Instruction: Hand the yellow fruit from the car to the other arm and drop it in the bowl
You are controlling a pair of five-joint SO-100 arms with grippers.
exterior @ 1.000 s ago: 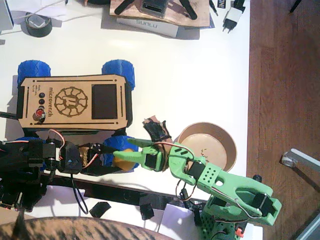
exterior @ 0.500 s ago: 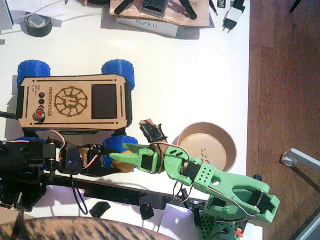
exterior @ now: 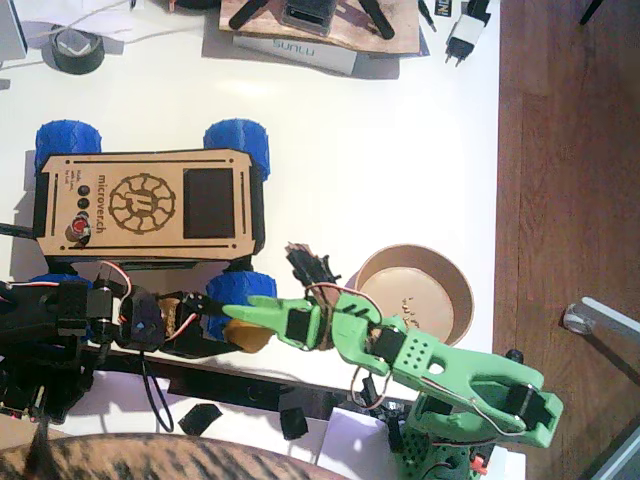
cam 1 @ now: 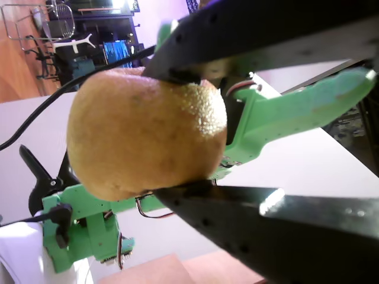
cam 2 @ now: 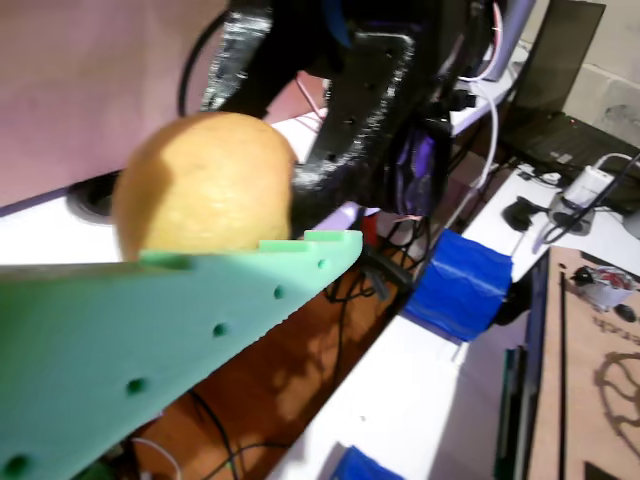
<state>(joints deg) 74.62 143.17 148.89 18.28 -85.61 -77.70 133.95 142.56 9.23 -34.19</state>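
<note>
The yellow fruit [exterior: 246, 336] hangs near the car's front blue wheel [exterior: 228, 294], with my black left gripper [exterior: 236, 330] shut on it. In a wrist view its black jaws clamp the fruit [cam 1: 145, 133] from above and below. My green right gripper [exterior: 250, 312], the other arm, reaches in from the right, and one green finger [exterior: 262, 308] lies along the fruit. It looks open, with the fruit [cam 2: 200, 185] just above its green finger [cam 2: 170, 330]. The car [exterior: 150, 205] stands at the left. The empty bowl [exterior: 452, 282] sits at the right.
A tape roll [exterior: 77, 48], a box and a plug [exterior: 465, 35] line the table's far edge. The table ends at the right, where wooden floor [exterior: 570, 200] begins. The green arm's base [exterior: 470, 420] stands below the bowl. Black clips [exterior: 205, 417] lie by the near edge.
The green gripper has drawn back a little to the right and its finger still lies over the fruit. The black gripper keeps hold of the fruit in the same place.
</note>
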